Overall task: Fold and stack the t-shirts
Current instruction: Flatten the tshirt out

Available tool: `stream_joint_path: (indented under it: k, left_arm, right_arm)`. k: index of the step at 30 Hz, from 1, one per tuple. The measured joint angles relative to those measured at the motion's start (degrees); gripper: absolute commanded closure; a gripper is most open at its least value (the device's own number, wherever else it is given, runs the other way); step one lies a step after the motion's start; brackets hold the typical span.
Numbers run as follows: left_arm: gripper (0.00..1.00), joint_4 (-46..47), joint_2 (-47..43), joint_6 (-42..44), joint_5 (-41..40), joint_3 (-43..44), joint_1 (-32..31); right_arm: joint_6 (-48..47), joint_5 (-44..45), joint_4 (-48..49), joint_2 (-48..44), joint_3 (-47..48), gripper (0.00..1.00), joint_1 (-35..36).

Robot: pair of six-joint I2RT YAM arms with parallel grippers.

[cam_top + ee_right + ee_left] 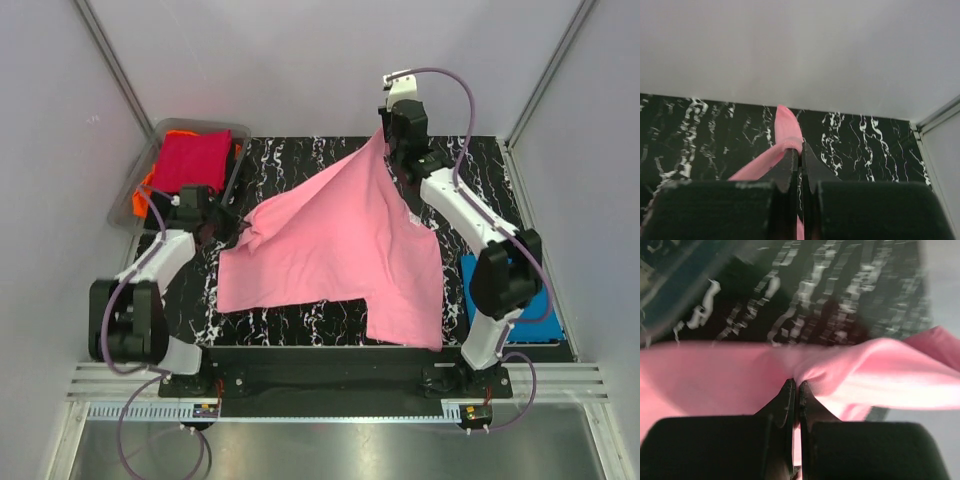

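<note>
Cloth of the light pink t-shirt (340, 240) hangs stretched between both grippers above the black marbled table (290, 165). The left gripper (795, 387) has its fingers pressed together on a bunched fold of the pink fabric. From that pinch the cloth spreads out to either side of the fingertips and sags beneath them, with the marbled surface blurred beyond. The right gripper (796, 150) likewise has its fingers squeezed tight on a narrow, twisted corner of the shirt. A small tip of pink pokes up just past the fingertips, and the rest trails down and to the left below them.

From overhead, the shirt runs as a slanted sheet from the right fingers at the far side of the table down to the left fingers at the shirt's left edge. Its lower part drapes toward the near edge, between the two arms. Beyond the left fingers and to their left, a clear bin (235, 135) holds a crimson t-shirt (190, 160) lying on an orange t-shirt (180, 134). A bright blue t-shirt (545, 318) lies flat at the table's right side, well apart from the right fingers, partly hidden by that arm.
</note>
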Motion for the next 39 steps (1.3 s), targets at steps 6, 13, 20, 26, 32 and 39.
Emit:
stream_joint_path:
  k: [6,13,20,26,32,39]
  left_arm:
    - [1.0,2.43,19.65,5.03,0.46,9.94,0.02]
    - [0.63,2.82,30.05,11.98,1.31,26.67,0.04]
    - [0.38,-3.17,30.51,18.75,1.29,31.78,-0.22]
    - [0.38,-7.56,18.43,22.8,0.9,22.14,-3.21]
    - [0.43,-11.56,-6.97,23.39,-0.09,8.48,-13.05]
    - [0.5,-19.58,-33.57,18.95,-5.38,-7.13,-13.33]
  right_arm:
    - [0.17,-0.31,1.79,13.11,5.4,1.0,-3.82]
    - [0.81,-0.5,2.27,22.25,12.28,0.86,-6.25]
    - [4.46,-0.44,-6.19,24.17,18.12,0.31,-8.39]
    - [13.75,-5.09,-26.14,22.99,25.51,0.17,-9.29]
    - [23.06,-14.27,-41.57,11.06,10.62,0.1,-9.29]
    - [34.93,-27.78,-47.41,-12.28,-17.35,0.18,-9.35]
